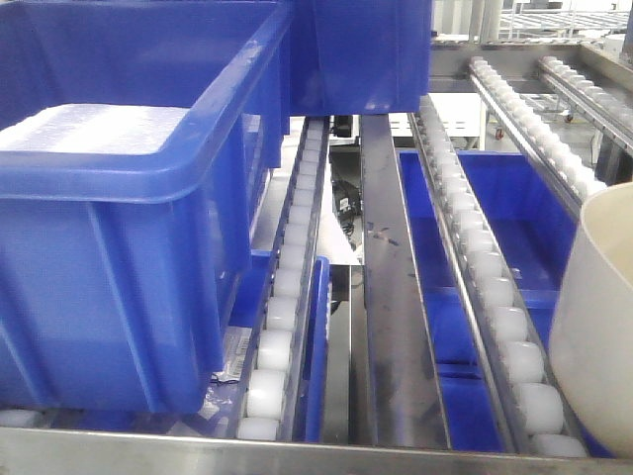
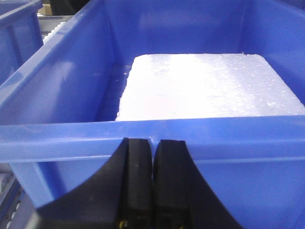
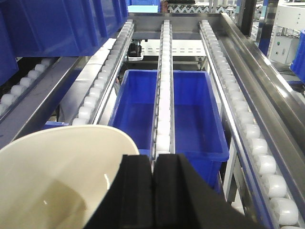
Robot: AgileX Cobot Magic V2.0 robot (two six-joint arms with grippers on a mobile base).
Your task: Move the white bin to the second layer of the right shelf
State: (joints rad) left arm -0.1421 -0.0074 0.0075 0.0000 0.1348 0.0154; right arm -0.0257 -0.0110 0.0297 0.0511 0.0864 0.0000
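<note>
The right gripper (image 3: 152, 167) fills the bottom of its wrist view, its two black fingers pressed flat together with no gap and nothing between them. Just to its left, and partly under it, sits the white bin (image 3: 57, 176), mouth up, its glossy inside empty. In the front view the same bin (image 1: 598, 327) shows at the right edge, resting on the roller tracks (image 1: 485, 257) of the rack level. Beyond the gripper a middle roller rail (image 3: 163, 95) runs away up the slope, and under it, on a lower level, lies an open blue crate (image 3: 190, 114). More roller rails flank it on both sides.

The left gripper (image 2: 152, 157) is likewise closed, fingers touching, empty. It hangs just outside the near wall of a large blue crate (image 2: 157, 131), close to its rim. Inside that crate lies a white foam slab (image 2: 209, 86), flat on the bottom. In the front view this crate (image 1: 119, 198) stands at the left on the rollers, with a second blue crate (image 1: 361, 49) behind it.
</note>
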